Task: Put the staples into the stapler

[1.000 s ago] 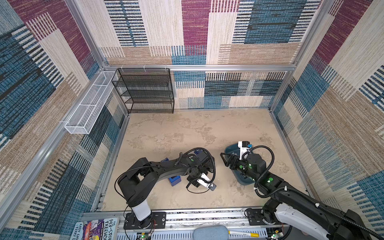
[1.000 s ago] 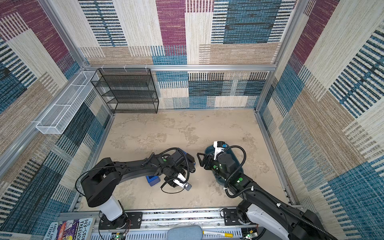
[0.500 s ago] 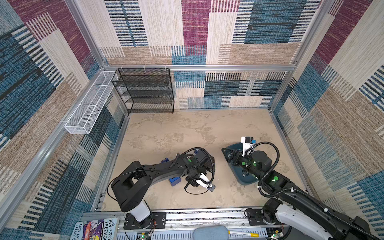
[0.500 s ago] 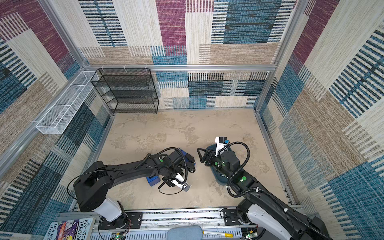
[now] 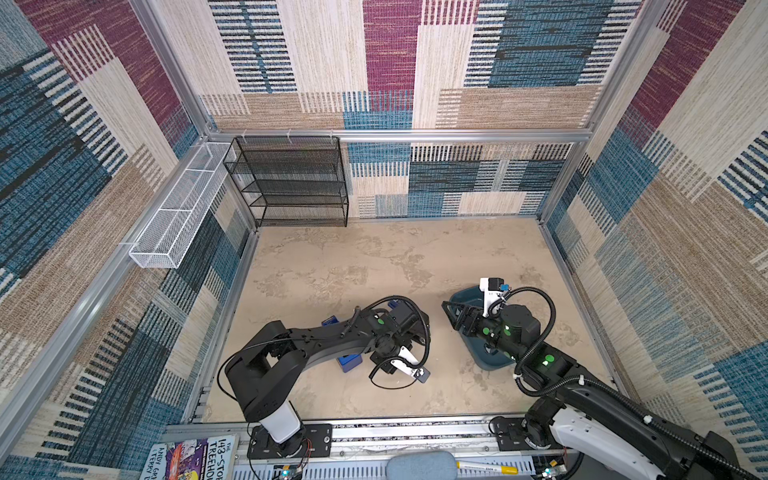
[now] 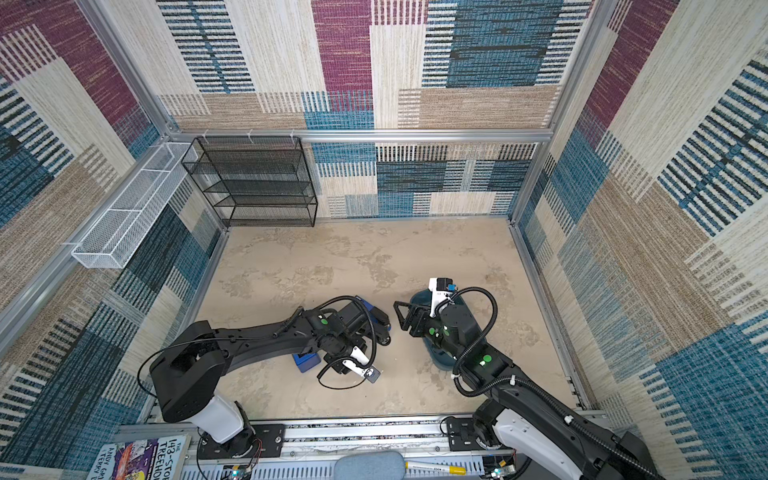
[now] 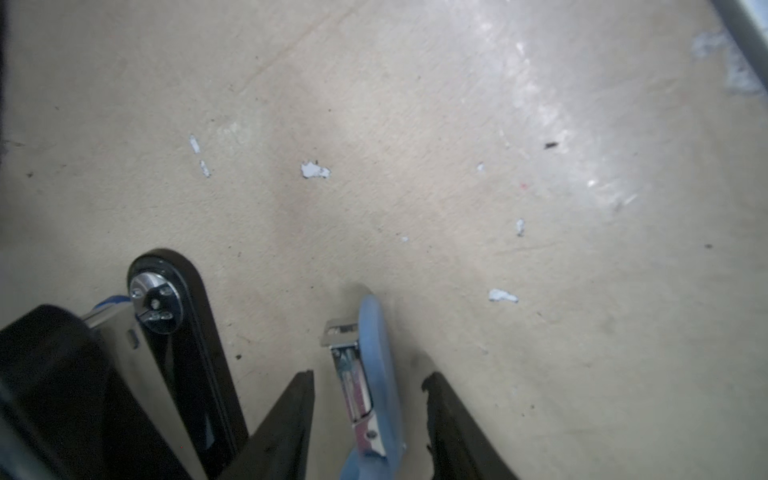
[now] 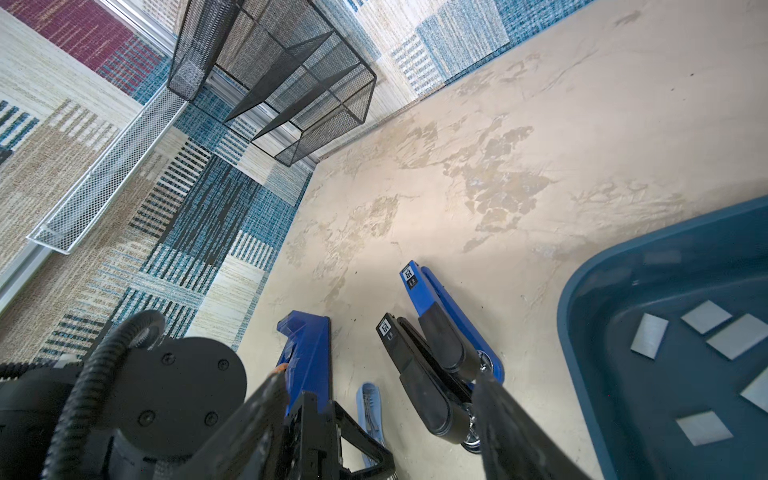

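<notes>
We count five staples (image 8: 648,340) in the right wrist view: flat grey strips lying loose and apart on the floor of the one dark blue tray (image 8: 582,332), one of them cut by the picture's edge. In both top views the right arm covers most of that tray, so we cannot make out the strips there. The right gripper (image 8: 378,380) hangs at the side of the tray nearest the left arm, its two fingers spread wide with nothing between them. Near the tray, on the beige table (image 5: 374,257), we count one dark blue tape dispenser and one small light blue stapler (image 8: 368,405). There are also two long bodies lying against each other, a black body (image 8: 415,374) and a blue body (image 8: 417,297) with a black grip. We cannot tell whether those two make a single opened stapler or two staplers. The left gripper (image 7: 368,376) is low over the light blue stapler, one finger on either side of it. Bare table shows between each finger and the stapler, so the jaws stand apart and do not clamp it. That stapler lies with its metal channel showing along the blue shell. At the back stands one black mesh shelf (image 5: 291,183), and on the left wall hangs one white wire basket (image 5: 174,216).
</notes>
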Motion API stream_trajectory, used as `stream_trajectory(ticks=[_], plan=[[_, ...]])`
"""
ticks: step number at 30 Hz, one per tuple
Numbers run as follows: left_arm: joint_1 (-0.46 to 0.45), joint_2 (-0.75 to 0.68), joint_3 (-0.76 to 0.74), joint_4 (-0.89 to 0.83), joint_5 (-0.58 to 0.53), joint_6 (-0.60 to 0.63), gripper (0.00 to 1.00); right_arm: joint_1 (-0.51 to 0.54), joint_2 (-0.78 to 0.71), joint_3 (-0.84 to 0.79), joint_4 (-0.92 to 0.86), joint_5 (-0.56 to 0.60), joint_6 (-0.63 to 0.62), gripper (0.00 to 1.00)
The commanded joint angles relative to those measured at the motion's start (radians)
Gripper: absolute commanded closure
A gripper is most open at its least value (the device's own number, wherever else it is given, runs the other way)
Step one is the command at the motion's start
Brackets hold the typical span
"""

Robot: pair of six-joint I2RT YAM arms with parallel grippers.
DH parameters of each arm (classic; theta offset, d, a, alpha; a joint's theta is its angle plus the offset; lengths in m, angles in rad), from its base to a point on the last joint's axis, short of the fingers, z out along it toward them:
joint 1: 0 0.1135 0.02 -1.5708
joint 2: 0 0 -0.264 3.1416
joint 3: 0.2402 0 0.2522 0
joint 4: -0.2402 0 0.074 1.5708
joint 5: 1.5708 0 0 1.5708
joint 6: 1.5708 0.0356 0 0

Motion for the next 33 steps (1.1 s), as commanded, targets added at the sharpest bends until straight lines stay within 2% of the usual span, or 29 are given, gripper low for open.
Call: stream_trajectory(ticks=[1,3,6,8,12,16,23,29,33], plan=[[0.008,-0.059,0.0,0.003,0.029,-0.018,0.52,0.019,-0.011,-0.042,0.097,-0.068,-0.099,0.32],[0.019,-0.102,-0.011,0.013,0.046,-0.015,0.52,0.081,-0.003,-0.054,0.106,-0.044,-0.144,0.31],[0.044,-0.154,-0.01,0.012,0.075,-0.024,0.52,0.236,0.041,-0.051,0.091,0.091,-0.207,0.26],[0.072,-0.181,-0.002,0.011,0.089,-0.043,0.52,0.309,0.076,-0.058,0.106,0.128,-0.239,0.25],[0.152,-0.225,0.057,0.017,0.125,-0.174,0.52,0.388,0.133,-0.077,0.131,0.164,-0.286,0.25],[0.205,-0.301,0.122,0.028,0.107,-0.337,0.54,0.429,0.17,-0.106,0.16,0.192,-0.304,0.26],[0.277,-0.475,0.038,0.176,0.101,-0.483,0.44,0.478,0.265,-0.096,0.185,0.216,-0.326,0.3],[0.419,-0.499,0.117,0.188,0.143,-0.821,0.43,0.541,0.518,0.047,0.107,0.323,-0.332,0.33],[0.426,-0.566,-0.018,0.319,0.069,-0.822,0.38,0.542,0.671,0.151,0.021,0.392,-0.323,0.34]])
